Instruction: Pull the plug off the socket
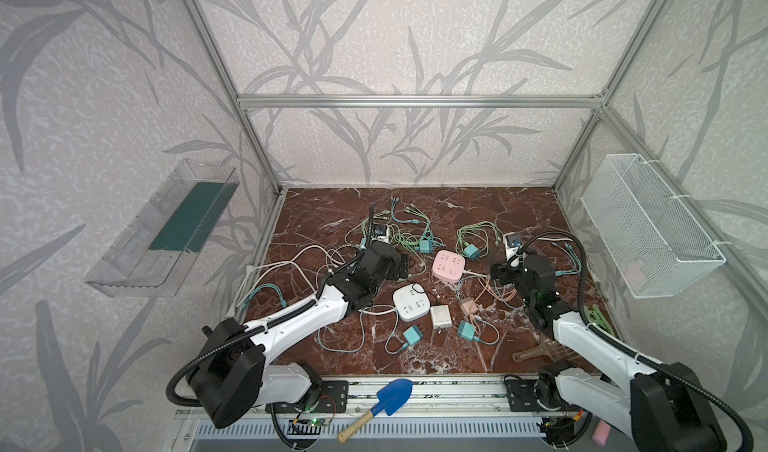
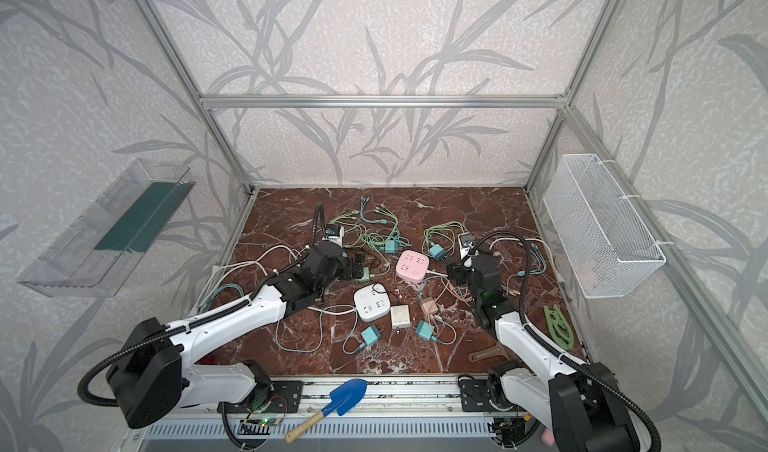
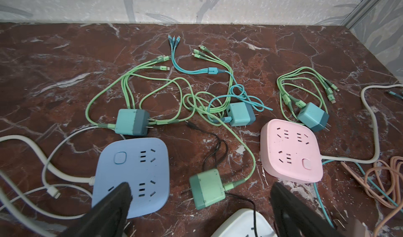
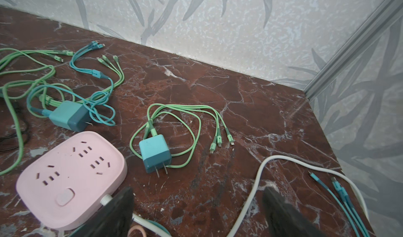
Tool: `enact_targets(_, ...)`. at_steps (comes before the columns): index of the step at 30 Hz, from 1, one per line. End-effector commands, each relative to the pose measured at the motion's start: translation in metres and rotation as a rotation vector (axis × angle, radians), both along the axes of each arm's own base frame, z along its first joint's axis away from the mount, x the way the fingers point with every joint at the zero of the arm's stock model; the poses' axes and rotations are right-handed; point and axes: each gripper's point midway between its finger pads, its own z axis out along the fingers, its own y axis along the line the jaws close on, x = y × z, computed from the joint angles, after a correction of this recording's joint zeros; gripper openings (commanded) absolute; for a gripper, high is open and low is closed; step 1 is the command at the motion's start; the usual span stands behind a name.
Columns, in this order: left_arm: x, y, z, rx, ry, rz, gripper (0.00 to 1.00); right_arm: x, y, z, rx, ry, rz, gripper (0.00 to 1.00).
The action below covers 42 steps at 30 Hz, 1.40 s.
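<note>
Red marble counter (image 3: 65, 72) | green cube plug (image 3: 207, 189) lies unplugged just beside blue square plastic socket block (image 3: 133, 175) | looks light, rigid, slick: pinch its flat sides | left gripper (image 3: 200, 185) wide, empty | right gripper (image 4: 198, 190) wide, empty

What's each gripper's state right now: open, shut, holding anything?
Left gripper: open, holding nothing.
Right gripper: open, holding nothing.

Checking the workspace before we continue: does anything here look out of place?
Yes. A blue shovel lies askew across the front rail, off the marble tabletop; a garden tool looks odd in a plug-pulling setup.
</note>
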Motion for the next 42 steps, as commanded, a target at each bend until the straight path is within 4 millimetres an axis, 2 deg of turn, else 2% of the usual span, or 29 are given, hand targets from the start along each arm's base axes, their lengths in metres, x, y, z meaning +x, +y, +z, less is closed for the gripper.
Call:
enact_targets(1,-0.001,0.018,0.009,0.048,-0.048,0.051,0.99,0.007,-0.014,0.019,-0.022,-0.108,-0.074,0.92)
enact_targets(10,-0.009,0.043,0.008,0.098,-0.061,0.096,0.99,0.023,-0.022,-0.002,0.000,-0.170,-0.093,0.94)
enact_targets(15,-0.015,0.061,0.007,0.129,-0.061,0.127,0.99,0.037,-0.017,-0.026,-0.006,-0.127,-0.071,0.94)
enact_targets(19,-0.019,0.083,0.011,0.173,-0.083,0.171,0.99,0.042,-0.015,-0.042,-0.009,-0.118,-0.057,0.94)
enact_targets(23,-0.025,0.121,0.021,0.269,-0.129,0.262,0.99,0.042,-0.022,-0.052,0.025,-0.095,-0.075,0.95)
enact_targets(28,-0.033,0.176,0.038,0.409,-0.260,0.426,0.99,0.048,-0.023,-0.055,0.024,-0.081,-0.083,0.99)
enact_targets(30,-0.035,0.193,0.039,0.397,-0.317,0.498,0.99,0.048,-0.023,-0.055,0.024,-0.071,-0.082,1.00)
enact_targets(33,-0.027,0.205,0.034,0.279,-0.427,0.532,0.99,0.048,-0.023,-0.055,0.027,-0.072,-0.083,0.99)
enact_targets(36,-0.014,0.217,0.016,0.276,-0.398,0.550,0.99,0.051,-0.026,-0.056,0.034,-0.061,-0.094,0.99)
enact_targets(40,0.005,0.220,-0.001,0.329,-0.340,0.561,0.98,0.052,-0.029,-0.057,0.048,-0.045,-0.099,0.99)
enact_targets(42,0.016,0.213,-0.006,0.341,-0.364,0.507,0.98,0.053,-0.031,-0.057,0.058,-0.040,-0.104,0.99)
